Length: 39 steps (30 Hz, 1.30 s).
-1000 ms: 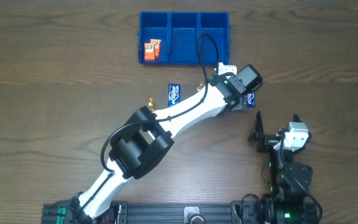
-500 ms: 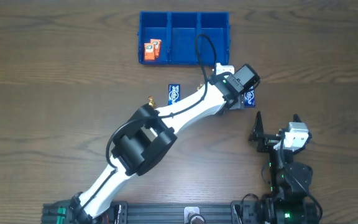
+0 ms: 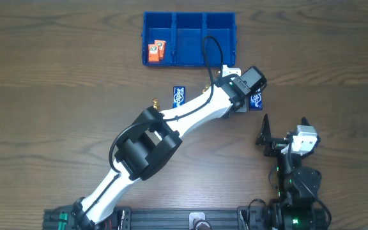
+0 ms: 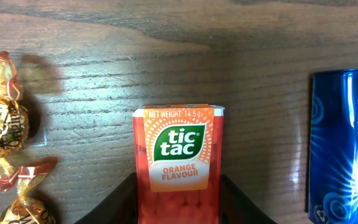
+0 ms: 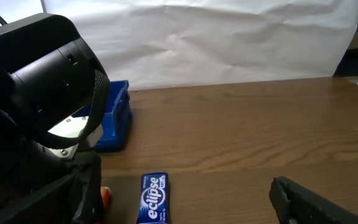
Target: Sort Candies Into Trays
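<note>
R arm: sits at the near right edge of the surface, well apart from the sweets.
R pincer: the right pincer has its fingers wide apart, w/ nothing in it.
L arm: stands at the near left and goes across the middle to the right side.
L pincer: the left pincer is clamped on the orange box. One dark finger is on each long side of it.
Orange box: low at the surface, between the gold sweets and the blue pack, touching neither.
Gold sweets: two gold sweets in shiny wraps lie just beside the box on one side.
Blue pack: the blue pack lies flat on the other side of the box, near it.
2nd blue pack: the second blue pack lies flat more to the left, just by the white arm.
Lone sweet: a lone gold sweet lies left of that pack, near it.
Tray: the blue tray is at the far side, w/ 3 boxes in a row.
In tray: orange boxes sit in the left part.
Back: a white sheet hangs past the far edge.
</note>
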Tool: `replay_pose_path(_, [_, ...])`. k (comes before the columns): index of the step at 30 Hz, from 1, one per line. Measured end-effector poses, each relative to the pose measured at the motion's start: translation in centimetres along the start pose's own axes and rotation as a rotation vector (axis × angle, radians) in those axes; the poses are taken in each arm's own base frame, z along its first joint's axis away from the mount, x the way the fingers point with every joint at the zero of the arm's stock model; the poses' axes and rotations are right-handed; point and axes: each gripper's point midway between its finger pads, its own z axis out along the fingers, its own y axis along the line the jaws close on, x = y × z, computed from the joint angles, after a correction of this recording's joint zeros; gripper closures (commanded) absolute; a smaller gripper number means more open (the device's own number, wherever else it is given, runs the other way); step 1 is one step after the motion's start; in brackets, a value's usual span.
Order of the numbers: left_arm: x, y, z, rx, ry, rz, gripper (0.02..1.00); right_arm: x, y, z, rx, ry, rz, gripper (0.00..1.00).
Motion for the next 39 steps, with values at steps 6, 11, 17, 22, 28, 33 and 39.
replay_pose_path(6, [0.1,-0.1,0.0,-0.003,-0.006,0.005,0.689,0.0,0.0,0.0,0.0,0.0,0.0,0.001])
replay_pose_path(11, [-0.4,-0.1,-0.9,-0.031,-0.006,0.026,0.691,0.0,0.0,0.0,0.0,0.0,0.0,0.001])
replay_pose_path(17, [-8.0,0.3,-8.2,-0.043,-0.117,0.03,0.7,0.0,0.0,0.0,0.0,0.0,0.0,0.001])
replay_pose_path(22, [-17.5,5.0,-17.2,-0.009,-0.314,-0.056,0.704,0.0,0.0,0.0,0.0,0.0,0.0,0.001])
replay_pose_path(28, [-21.7,13.5,-20.3,-0.086,-0.358,-0.122,0.706,0.0,0.0,0.0,0.0,0.0,0.0,0.001])
replay_pose_path(33, [-21.5,16.4,-18.4,-0.134,-0.297,-0.108,0.709,0.0,0.0,0.0,0.0,0.0,0.0,0.001])
replay_pose_path(39, [-20.4,19.4,-13.4,-0.168,-0.197,-0.115,0.711,0.0,0.0,0.0,0.0,0.0,0.0,0.001])
